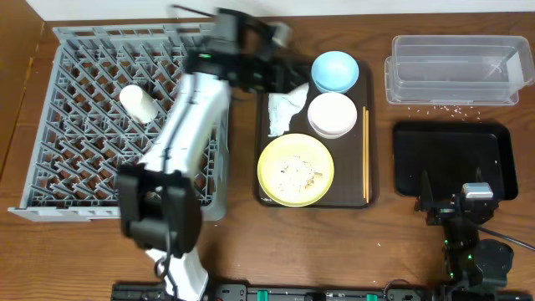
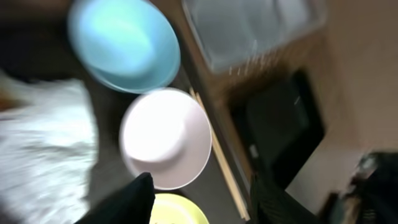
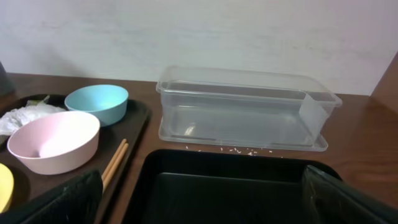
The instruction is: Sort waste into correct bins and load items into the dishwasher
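Observation:
A small white cup (image 1: pixel 138 102) lies in the grey dishwasher rack (image 1: pixel 84 159). On the brown serving tray (image 1: pixel 266 194) sit a light blue bowl (image 1: pixel 335 71), a white bowl (image 1: pixel 332 114), a pale yellow plate (image 1: pixel 295 170) with food crumbs, chopsticks (image 1: pixel 365 155) and a crumpled napkin (image 1: pixel 286 109). My left gripper (image 1: pixel 280 77) hovers over the tray's far left corner, above the napkin. In the blurred left wrist view, the left gripper (image 2: pixel 202 205) is open and empty above the white bowl (image 2: pixel 165 137) and plate (image 2: pixel 180 213). My right gripper (image 3: pixel 205 205) stands open over the black tray (image 3: pixel 236 186).
The clear tub (image 1: pixel 456 68) stands at the back right, with rice crumbs (image 3: pixel 230 149) scattered on the table along its front. The black tray (image 1: pixel 456 159) lies just in front of it. My left arm (image 1: pixel 180 142) crosses the rack's right side.

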